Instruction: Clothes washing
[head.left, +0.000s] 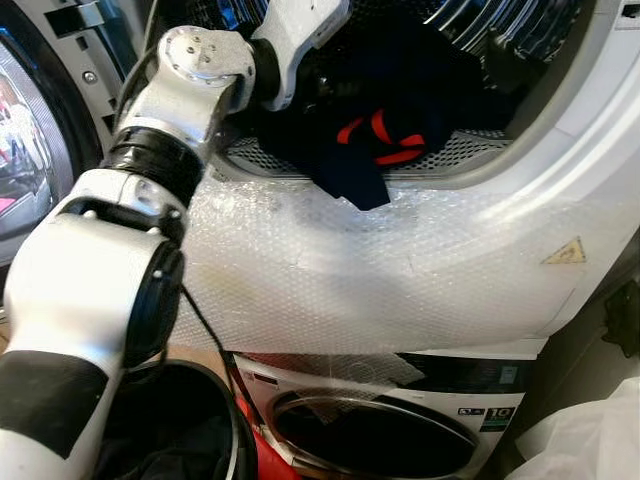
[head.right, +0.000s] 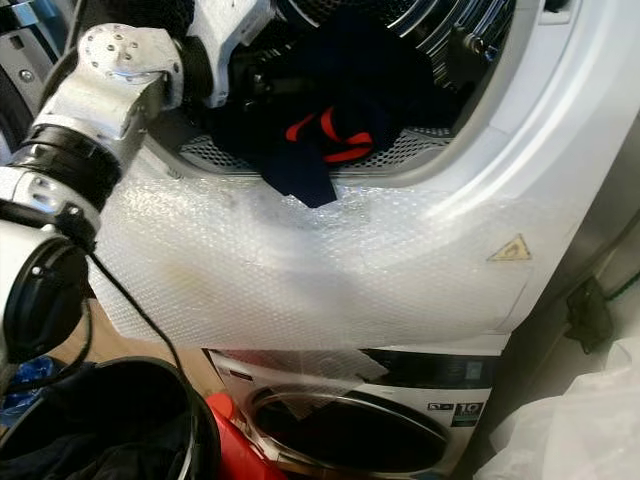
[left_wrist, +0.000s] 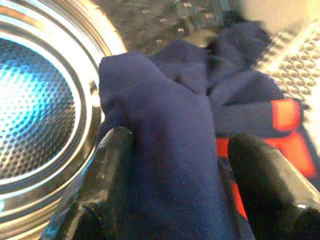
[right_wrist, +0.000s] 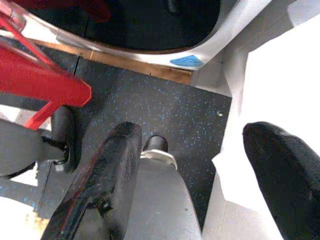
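Your left claw (left_wrist: 175, 185) was inside the mouth of the upper machine (head.left: 560, 200), its two black fingers (left_wrist: 107, 165) spread part-way with a fold of the navy garment (head.left: 350, 150) lying between them; whether they gripped it or merely straddled it, you could not have told. The garment, dark blue with red stripes, sat on the drum lip (head.left: 450, 155), one corner hanging out over the bubble wrap (head.left: 380, 280) taped across the front. So this piece was only partly loaded and, by my reading, needed pushing deeper toward the steel drum (left_wrist: 35, 110). Below your left arm a dark basket (head.left: 200, 420) held more dark cloth, which suggests further loads remained. Your right claw (right_wrist: 200, 165) hung idle, fingers apart and empty, over the speckled floor (right_wrist: 165, 105) beside white plastic (right_wrist: 280, 75)
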